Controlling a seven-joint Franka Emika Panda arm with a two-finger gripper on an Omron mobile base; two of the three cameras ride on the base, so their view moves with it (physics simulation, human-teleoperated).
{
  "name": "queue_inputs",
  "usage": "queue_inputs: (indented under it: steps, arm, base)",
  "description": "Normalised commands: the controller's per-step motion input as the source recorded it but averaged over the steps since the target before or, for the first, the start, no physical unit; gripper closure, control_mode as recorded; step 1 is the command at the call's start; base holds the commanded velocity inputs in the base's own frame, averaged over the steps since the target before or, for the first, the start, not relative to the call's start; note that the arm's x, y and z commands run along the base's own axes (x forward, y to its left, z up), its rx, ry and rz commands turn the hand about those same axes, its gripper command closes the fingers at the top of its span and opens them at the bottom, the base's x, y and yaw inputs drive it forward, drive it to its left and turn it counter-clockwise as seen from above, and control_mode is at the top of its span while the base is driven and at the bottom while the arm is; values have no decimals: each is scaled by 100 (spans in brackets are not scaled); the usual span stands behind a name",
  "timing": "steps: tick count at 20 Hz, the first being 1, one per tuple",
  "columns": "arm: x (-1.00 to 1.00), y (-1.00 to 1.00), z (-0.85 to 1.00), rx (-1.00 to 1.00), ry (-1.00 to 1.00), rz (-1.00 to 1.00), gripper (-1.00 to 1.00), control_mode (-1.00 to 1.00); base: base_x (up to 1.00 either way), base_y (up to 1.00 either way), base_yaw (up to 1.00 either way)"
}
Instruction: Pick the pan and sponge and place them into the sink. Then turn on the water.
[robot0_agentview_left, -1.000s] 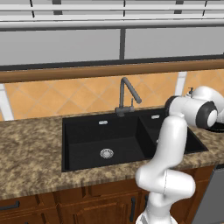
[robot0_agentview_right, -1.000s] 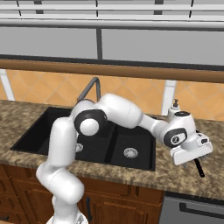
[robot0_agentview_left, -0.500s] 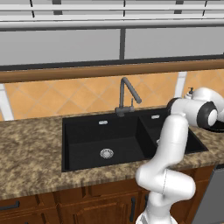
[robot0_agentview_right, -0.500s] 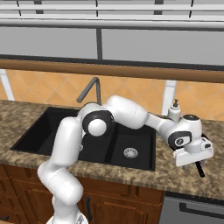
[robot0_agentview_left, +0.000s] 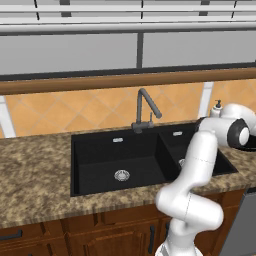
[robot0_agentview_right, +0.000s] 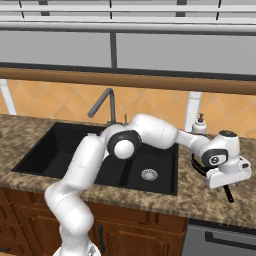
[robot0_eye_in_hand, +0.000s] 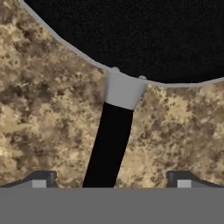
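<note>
- First step in hand: picking up the round, shallow black frying pan with the grey rim (robot0_eye_in_hand: 131, 35), resting on the speckled brown granite counter (robot0_eye_in_hand: 39, 131) to the right of the black rectangular double-basin sink (robot0_agentview_right: 60, 150)
- Hovering above the pan's straight black handle (robot0_eye_in_hand: 109, 144), the white arm's two-finger gripper (robot0_eye_in_hand: 111, 179) with jaws spread wide and holding nothing; one small dark fingertip (robot0_eye_in_hand: 41, 178) off to either side of the handle, neither touching it
- From the right base view, the hand over the counter close to the sink's right edge, the handle's end (robot0_agentview_right: 229, 194) poking out below it; pan body mostly hidden behind the hand there
- Height above the handle hard to judge from the hand view; probably close, but not yet level with it
- Next move as judged: straight descent until the fingertips flank the handle, then closing firmly near the grey collar (robot0_eye_in_hand: 124, 89) joining handle to pan
- After that, lifting and carrying leftward over a basin, likely the nearer small one (robot0_agentview_right: 150, 170)
- Sponge not made out; grey faucet (robot0_agentview_left: 145, 110) with no stream, so water not yet on
</note>
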Motion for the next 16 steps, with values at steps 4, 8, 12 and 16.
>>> queue_inputs:
  steps: [4,8,12,16]
  arm:
    - [0,-6,-40,12,1,0,-100,-100]
    - [-28,0,-53,10,0,0,-100,-100]
    - [-14,29,-53,6,0,0,100,-100]
    - [-16,25,-44,3,0,1,100,-100]
  base:
    - [0,0,0]
    - [0,0,0]
    - [0,0,0]
    - [0,0,0]
